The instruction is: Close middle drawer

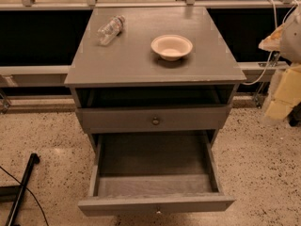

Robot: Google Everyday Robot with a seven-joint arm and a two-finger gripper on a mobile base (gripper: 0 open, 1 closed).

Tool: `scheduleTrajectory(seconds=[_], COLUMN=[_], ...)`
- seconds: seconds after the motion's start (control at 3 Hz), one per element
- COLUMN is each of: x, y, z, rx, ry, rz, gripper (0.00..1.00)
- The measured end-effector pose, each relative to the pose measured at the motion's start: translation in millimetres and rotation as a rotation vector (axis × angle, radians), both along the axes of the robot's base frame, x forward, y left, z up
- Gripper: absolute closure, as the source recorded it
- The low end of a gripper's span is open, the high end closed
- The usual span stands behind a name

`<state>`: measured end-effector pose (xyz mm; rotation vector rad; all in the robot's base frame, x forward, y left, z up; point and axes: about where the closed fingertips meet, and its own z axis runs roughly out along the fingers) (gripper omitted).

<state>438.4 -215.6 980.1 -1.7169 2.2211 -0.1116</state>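
A clear plastic bottle (111, 29) lies on its side beside a shallow cream bowl (171, 46) on the grey cabinet top (141, 62). Below, the wide grey wooden middle drawer (156, 204) stands pulled far out, its bare floor showing. My gripper (283, 95) hangs at the right edge, well apart from the drawer; I cannot tell its grip

Wide, shallow grey wooden middle drawer (155, 185), lower centre of frame: pulled far out, level, small round metal knob on its flat front. Gripper (283, 92) at right edge, well apart.

Middle drawer (155, 173) wide open; gripper (283, 97) apart from it at right edge
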Motion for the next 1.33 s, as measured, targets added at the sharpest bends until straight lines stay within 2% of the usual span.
scheduleTrajectory(seconds=[0.33,0.67,1.0,1.33], x=[0.0,-1.1,-16.7,-38.4], y=[0.0,-1.0,-2.4,-4.9], z=[0.0,-31.0,-104.4,-172.4], rx=[0.000,0.044,0.152,0.201], ry=[0.000,0.024,0.055,0.066], rz=[0.000,-0.017,-0.053,-0.038], gripper=[0.00,0.00,0.00,0.00])
